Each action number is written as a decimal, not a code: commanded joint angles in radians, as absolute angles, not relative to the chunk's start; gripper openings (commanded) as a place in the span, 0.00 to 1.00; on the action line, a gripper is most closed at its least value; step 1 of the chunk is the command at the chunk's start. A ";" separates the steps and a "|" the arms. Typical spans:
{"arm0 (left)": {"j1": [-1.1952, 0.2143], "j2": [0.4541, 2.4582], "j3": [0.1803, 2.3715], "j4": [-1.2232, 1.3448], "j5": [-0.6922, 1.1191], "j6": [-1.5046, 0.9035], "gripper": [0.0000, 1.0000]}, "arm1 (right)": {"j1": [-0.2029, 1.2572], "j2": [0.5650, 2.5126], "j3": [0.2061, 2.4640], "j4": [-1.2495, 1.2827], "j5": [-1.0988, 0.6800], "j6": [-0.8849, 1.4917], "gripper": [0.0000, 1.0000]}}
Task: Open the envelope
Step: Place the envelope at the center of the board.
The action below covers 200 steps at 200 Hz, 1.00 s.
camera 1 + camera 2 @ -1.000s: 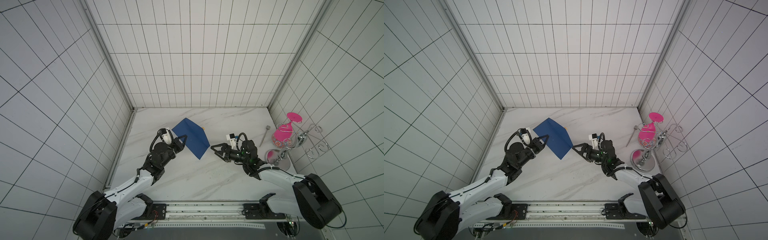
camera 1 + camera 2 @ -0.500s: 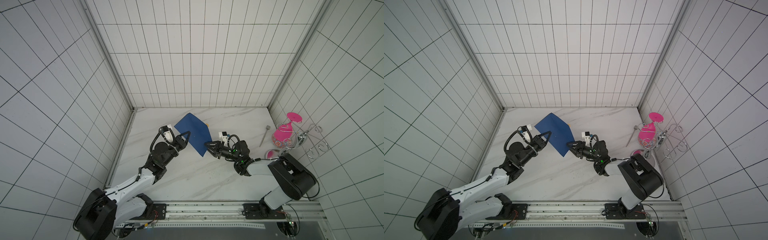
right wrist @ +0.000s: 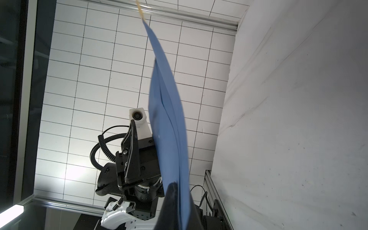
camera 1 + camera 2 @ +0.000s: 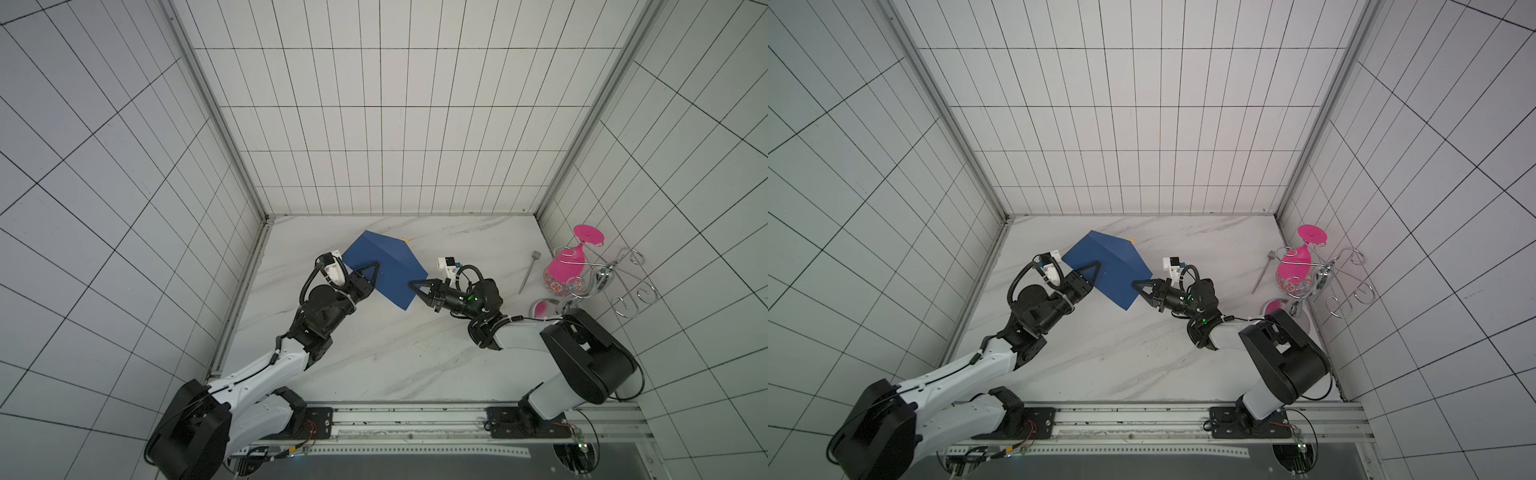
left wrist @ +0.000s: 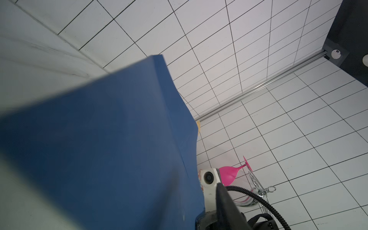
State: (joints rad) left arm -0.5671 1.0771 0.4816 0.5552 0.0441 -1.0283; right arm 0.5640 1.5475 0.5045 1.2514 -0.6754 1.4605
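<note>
The dark blue envelope [image 4: 386, 266] [image 4: 1108, 266] is held up off the marble table between both arms, bowed along a ridge. A gold bit [image 4: 404, 240] pokes out at its far corner. My right gripper [image 4: 411, 284] [image 4: 1134, 283] is shut on its right edge. In the right wrist view both fingers of the right gripper [image 3: 180, 191] pinch the envelope [image 3: 167, 119]. My left gripper [image 4: 374, 268] [image 4: 1096, 266] stands open around the left edge. One of its fingers [image 3: 131, 151] stands off the paper; the other is hidden behind it. The envelope [image 5: 99, 149] fills much of the left wrist view.
At the right wall a chrome rack [image 4: 615, 282] holds an upside-down pink glass [image 4: 567, 270]. A fork [image 4: 528, 276] lies on the table to its left. A round pink-centred base [image 4: 544, 308] sits in front of it. Tiled walls close in three sides.
My right gripper moved left to the envelope and shut on its right edge. My left gripper, shut on the left edge before, has opened. The envelope has turned and shifted a little.
</note>
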 commanded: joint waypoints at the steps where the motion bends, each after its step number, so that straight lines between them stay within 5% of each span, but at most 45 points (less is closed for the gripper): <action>1: -0.568 1.052 0.484 0.448 -0.003 -1.001 0.72 | 0.547 1.477 0.560 1.089 -0.721 1.373 0.00; 46: -0.505 0.938 0.452 0.163 -0.207 -0.936 0.78 | 0.378 1.358 0.717 0.366 -0.842 1.017 0.00; 80: -0.433 0.832 0.464 -0.090 -0.382 -0.791 0.81 | 0.235 1.514 0.944 -0.105 -1.020 0.701 0.00; 107: -0.450 0.784 0.429 -0.114 -0.375 -0.704 0.87 | 0.213 1.673 1.020 -0.176 -1.119 0.648 0.00; 118: -0.467 0.780 0.376 -0.023 -0.346 -0.674 0.98 | 0.224 1.714 1.040 -0.177 -1.120 0.645 0.00; 155: -0.489 0.795 0.336 0.071 -0.331 -0.667 0.99 | 0.245 1.830 1.128 -0.223 -1.072 0.620 0.00; 200: -0.488 0.872 0.381 0.050 -0.252 -0.660 0.99 | 0.234 2.077 1.424 -0.705 -0.939 0.341 0.00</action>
